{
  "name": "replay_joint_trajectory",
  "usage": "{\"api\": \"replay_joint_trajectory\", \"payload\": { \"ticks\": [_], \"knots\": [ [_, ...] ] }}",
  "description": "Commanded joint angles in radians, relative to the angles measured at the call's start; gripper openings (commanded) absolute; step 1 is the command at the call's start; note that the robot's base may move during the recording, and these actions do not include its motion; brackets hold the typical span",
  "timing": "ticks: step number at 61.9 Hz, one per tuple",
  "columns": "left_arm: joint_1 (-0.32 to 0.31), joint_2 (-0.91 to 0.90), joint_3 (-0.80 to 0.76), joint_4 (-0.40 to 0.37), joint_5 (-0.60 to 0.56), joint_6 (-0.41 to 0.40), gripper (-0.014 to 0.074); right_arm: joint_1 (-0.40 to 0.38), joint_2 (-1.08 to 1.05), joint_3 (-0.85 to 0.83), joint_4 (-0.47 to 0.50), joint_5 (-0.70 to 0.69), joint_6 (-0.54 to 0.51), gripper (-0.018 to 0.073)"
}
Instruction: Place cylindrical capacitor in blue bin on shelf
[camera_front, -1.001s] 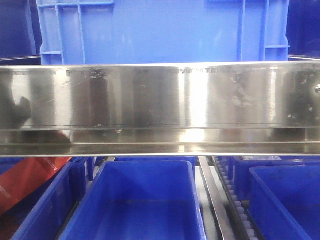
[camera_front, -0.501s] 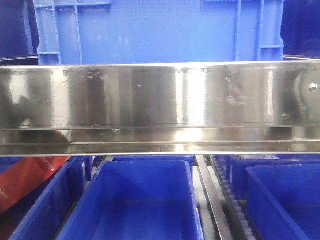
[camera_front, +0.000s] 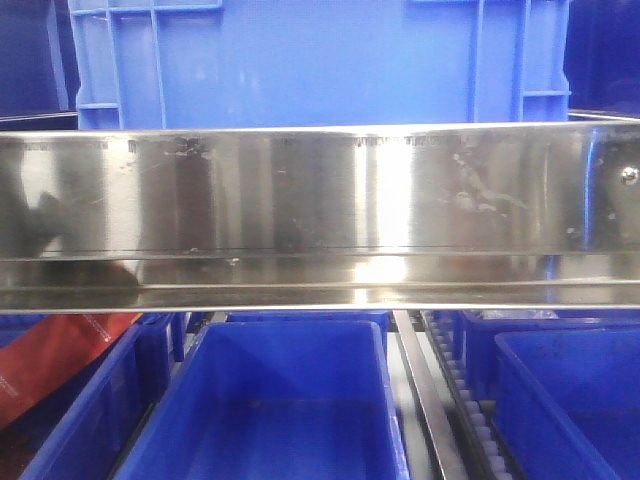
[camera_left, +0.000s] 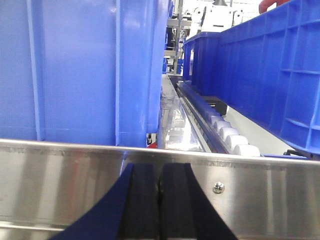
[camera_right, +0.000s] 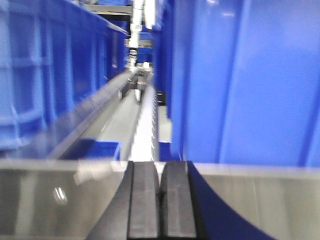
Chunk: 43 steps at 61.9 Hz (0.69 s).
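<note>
Stainless steel across the whole front view: shelf (camera_front: 320, 215) front rail, wide, reflective, scuffed. Above it one large blue bin (camera_front: 320, 60); below it three open blue bins counted, centre (camera_front: 290, 400), left (camera_front: 95, 420), right (camera_front: 570, 400), the centre one bare inside as far as visible. Long flat red item (camera_front: 50, 365) lying in the left one. Roller track (camera_front: 465, 400) between centre and right bins.

Ahead of the left gripper (camera_left: 160, 200): same steel rail directly in front, tall blue bin wall up and to its left, second bin wall to its right, white rollers running away between them. Pads pressed together, nothing between them. Ahead of the right gripper (camera_right: 160, 200): blurred rail, blue walls on both sides, a gap running forward. Pads likewise together, empty.

Cylindrical capacitor: not visible in any view, neither in a gripper nor in a bin. Count: zero seen.

Step in hand, as a judgement: either before pick-up or repositioning at the shelf; cannot tell which. Next move likely calls for locating the capacitor, opening one gripper, then clearing the rail edge to reach a bin.
</note>
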<state>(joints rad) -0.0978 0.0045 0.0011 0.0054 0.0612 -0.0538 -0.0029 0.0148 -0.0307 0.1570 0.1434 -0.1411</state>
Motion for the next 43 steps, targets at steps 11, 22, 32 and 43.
{"api": "replay_joint_trajectory", "payload": {
  "ticks": [11,22,32,43],
  "knots": [
    [0.003,-0.005,-0.001,-0.005,-0.027,0.001,-0.0111,-0.013,-0.015,0.031,-0.010,-0.002,0.004,-0.0162],
    [0.005,-0.005,-0.001,-0.005,-0.027,0.001,-0.0111,-0.013,-0.015,0.031,-0.010,-0.032,0.004,-0.0162],
    [0.005,-0.005,-0.001,-0.005,-0.027,0.001,-0.0111,-0.013,-0.015,0.031,-0.010,-0.048,0.004,-0.0162],
    [0.005,-0.005,-0.001,-0.005,-0.027,0.001,-0.0111,-0.013,-0.015,0.031,-0.010,-0.048,0.004,-0.0162]
  ]
}}
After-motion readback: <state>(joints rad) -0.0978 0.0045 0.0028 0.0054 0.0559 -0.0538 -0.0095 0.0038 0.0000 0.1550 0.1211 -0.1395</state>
